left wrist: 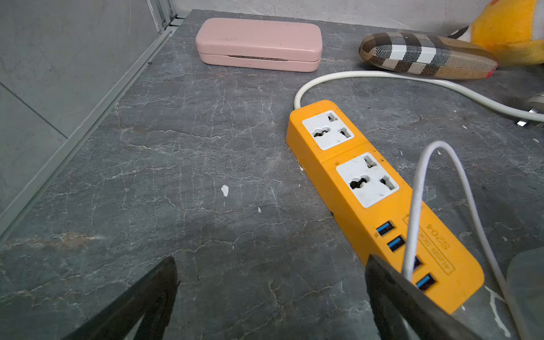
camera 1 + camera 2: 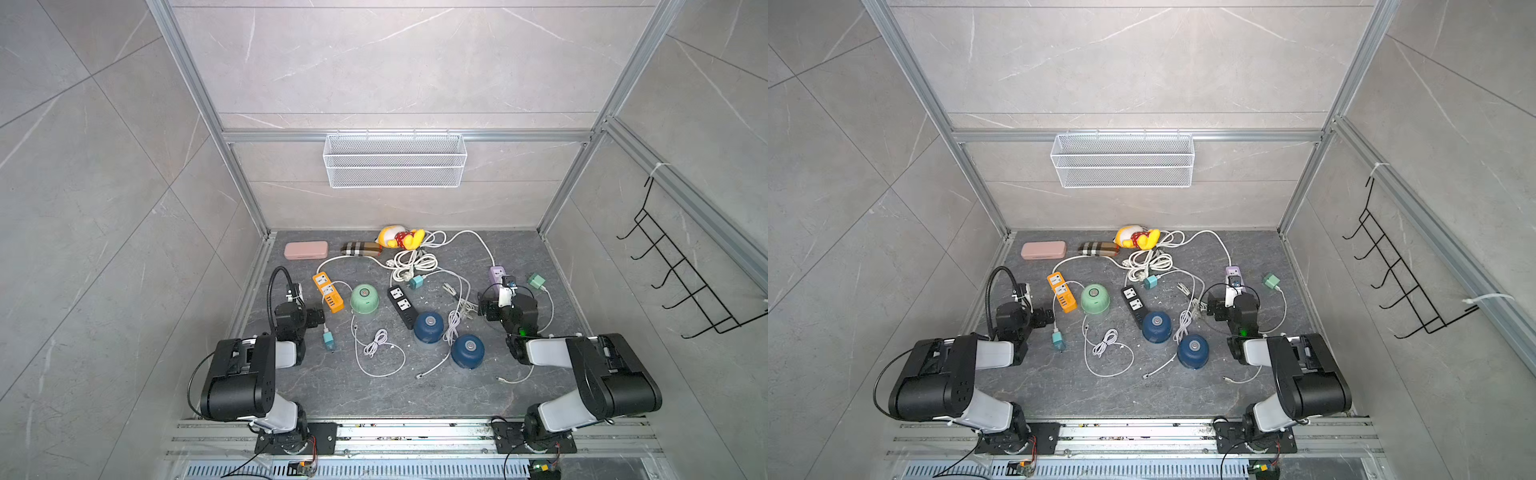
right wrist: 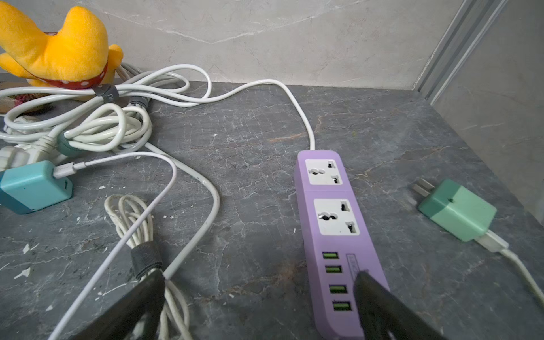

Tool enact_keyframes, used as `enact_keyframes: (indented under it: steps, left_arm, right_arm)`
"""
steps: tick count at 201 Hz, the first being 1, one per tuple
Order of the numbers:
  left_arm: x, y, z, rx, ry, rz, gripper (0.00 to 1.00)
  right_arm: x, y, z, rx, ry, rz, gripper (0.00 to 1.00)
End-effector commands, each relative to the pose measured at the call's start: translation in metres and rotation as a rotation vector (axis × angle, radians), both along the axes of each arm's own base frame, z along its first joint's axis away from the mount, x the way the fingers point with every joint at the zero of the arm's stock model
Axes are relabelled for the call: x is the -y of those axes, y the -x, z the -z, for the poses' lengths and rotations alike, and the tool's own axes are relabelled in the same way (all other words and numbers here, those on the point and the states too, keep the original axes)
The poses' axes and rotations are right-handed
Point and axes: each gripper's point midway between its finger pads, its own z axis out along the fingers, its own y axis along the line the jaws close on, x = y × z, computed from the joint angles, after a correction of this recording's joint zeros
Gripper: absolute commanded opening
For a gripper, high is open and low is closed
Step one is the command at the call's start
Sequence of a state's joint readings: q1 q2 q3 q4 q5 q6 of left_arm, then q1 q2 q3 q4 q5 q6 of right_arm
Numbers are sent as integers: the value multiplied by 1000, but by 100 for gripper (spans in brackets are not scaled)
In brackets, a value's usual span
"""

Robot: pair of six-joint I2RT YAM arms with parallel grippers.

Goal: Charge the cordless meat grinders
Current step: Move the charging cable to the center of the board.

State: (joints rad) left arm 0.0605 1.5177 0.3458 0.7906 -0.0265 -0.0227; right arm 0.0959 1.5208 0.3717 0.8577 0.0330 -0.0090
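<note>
The cordless meat grinders stand on the dark table in both top views. The mint green one (image 2: pixel 364 298) is beside the orange power strip (image 2: pixel 328 291). Two dark blue ones (image 2: pixel 428 326) (image 2: pixel 467 351) stand nearer the middle. My left gripper (image 1: pixel 270 262) is open over bare table, and one finger (image 1: pixel 391 288) overlaps the orange strip's USB end. A white cable (image 1: pixel 418 200) arches over that strip. My right gripper (image 3: pixel 259 275) is open and empty, between a strapped cable bundle (image 3: pixel 147 259) and the purple power strip (image 3: pixel 335 235). No grinder is held.
A black power strip (image 2: pixel 402 305) lies between the grinders. Teal plug adapters (image 2: pixel 329 338) (image 2: pixel 416 282) (image 2: pixel 537 281) and loose white cables (image 2: pixel 376 345) are scattered about. A pink case (image 2: pixel 306 250), a plaid case (image 2: pixel 360 248) and a yellow plush (image 2: pixel 401 237) sit at the back. A wire basket (image 2: pixel 395 160) hangs on the wall.
</note>
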Motion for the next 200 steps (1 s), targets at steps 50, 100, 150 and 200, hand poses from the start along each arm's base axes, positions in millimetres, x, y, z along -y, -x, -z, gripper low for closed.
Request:
enact_keyframes:
  steps: [50,100,150,200]
  left_arm:
    - [-2,-12,-24,83,-21,0,100]
    - [-2,-12,-23,81,-20,0,100]
    - [-3,-12,-30,101,-24,-6,100]
    - [-29,-6,-68,-34,-6,-230,100]
  right_arm:
    - [1,1,0,1,5,1,99]
    - [1,1,0,1,5,1,99]
    - [1,1,-1,7,4,2,99]
    - [40,23,-50,43,-33,243,99]
